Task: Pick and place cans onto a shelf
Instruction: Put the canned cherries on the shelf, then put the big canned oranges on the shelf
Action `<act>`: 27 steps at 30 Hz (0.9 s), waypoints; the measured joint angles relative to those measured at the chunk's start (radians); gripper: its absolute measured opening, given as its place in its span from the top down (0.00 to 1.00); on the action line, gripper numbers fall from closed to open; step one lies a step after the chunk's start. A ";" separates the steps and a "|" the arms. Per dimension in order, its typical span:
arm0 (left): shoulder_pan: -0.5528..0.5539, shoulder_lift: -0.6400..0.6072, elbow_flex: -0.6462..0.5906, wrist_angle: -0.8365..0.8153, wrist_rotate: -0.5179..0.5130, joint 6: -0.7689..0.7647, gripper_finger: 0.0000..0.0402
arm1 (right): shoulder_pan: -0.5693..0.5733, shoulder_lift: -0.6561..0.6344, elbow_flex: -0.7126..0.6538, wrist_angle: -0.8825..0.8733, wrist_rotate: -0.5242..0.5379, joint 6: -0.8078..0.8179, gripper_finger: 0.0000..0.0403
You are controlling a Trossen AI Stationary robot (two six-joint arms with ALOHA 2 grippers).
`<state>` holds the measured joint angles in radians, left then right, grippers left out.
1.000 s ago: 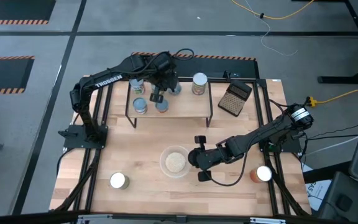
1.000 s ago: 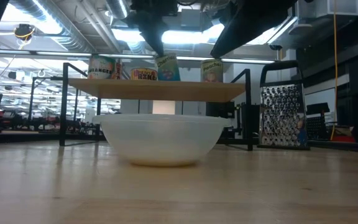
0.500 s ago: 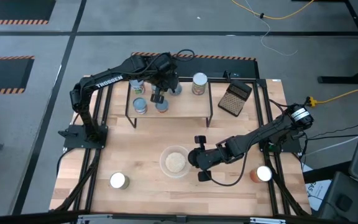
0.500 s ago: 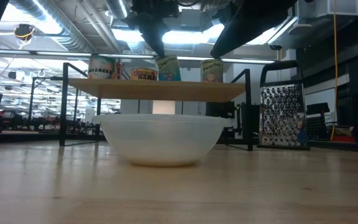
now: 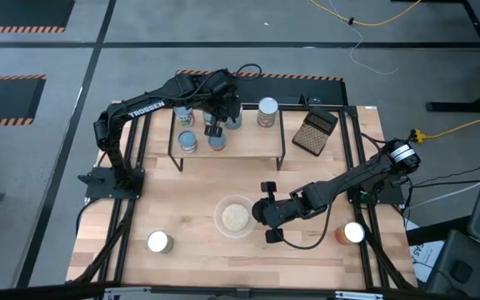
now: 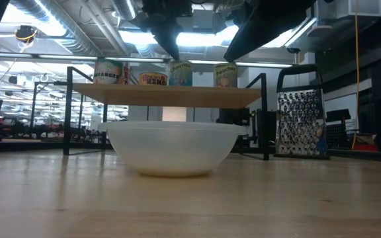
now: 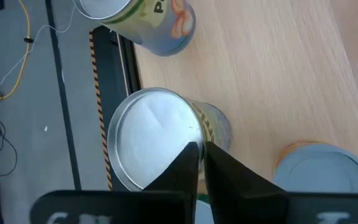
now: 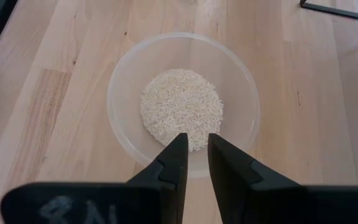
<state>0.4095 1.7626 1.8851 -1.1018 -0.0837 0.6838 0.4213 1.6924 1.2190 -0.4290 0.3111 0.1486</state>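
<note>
Left wrist view: left pincer (image 7: 201, 163) nearly closed, gripping nothing, above can (image 7: 151, 140) on shelf (image 7: 278, 74).

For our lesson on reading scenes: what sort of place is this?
Probably a robotics lab or workshop: exposed ceiling ducts, hazard-striped floor tape, loose yellow cables beyond the wooden table.

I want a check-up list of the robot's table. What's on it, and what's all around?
Surface: wood table.
Job's things: shelf with six cans; two cans on table.
Clutter: bowl of grains; grater.
Tools: left tool over shelf, nearly shut on a can's rim; right tool beside bowl, fingers apart, empty.
Cables: yellow cable on floor.
Surroundings: grey floor, striped tape.
</note>
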 joint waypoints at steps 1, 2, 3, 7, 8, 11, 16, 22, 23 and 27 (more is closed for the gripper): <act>0.000 0.000 0.000 0.000 0.000 0.000 0.95 | 0.000 0.000 0.000 0.000 0.000 0.000 0.83; 0.000 0.000 0.000 0.000 0.000 0.000 0.95 | 0.000 0.000 0.000 0.000 0.000 0.000 0.83; 0.000 0.000 0.000 0.000 0.000 0.000 0.95 | 0.000 0.000 0.000 0.000 0.000 0.000 0.83; 0.000 0.000 0.000 0.000 0.000 0.000 0.95 | 0.000 0.000 0.000 0.000 0.000 0.000 0.83; 0.000 0.000 -0.001 0.000 0.000 0.000 0.95 | 0.000 0.000 0.000 0.000 0.000 0.000 0.83; -0.001 0.000 -0.001 -0.001 0.000 0.000 0.95 | 0.000 0.000 0.000 0.000 0.000 0.000 0.83; -0.022 -0.002 -0.001 0.004 -0.004 0.004 0.95 | 0.000 0.000 0.000 0.000 0.000 0.003 0.83; -0.069 -0.014 -0.001 0.012 -0.007 0.002 0.95 | 0.000 0.000 0.000 -0.002 0.000 0.003 0.83; -0.079 -0.021 -0.001 0.011 -0.010 -0.002 0.95 | 0.000 0.000 0.000 -0.002 0.000 0.003 0.83; -0.130 -0.051 -0.001 -0.005 -0.008 -0.064 0.94 | 0.000 0.000 0.000 -0.003 0.000 0.003 0.83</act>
<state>0.2793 1.7113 1.8843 -1.1071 -0.0920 0.6196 0.4213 1.6924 1.2190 -0.4316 0.3111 0.1516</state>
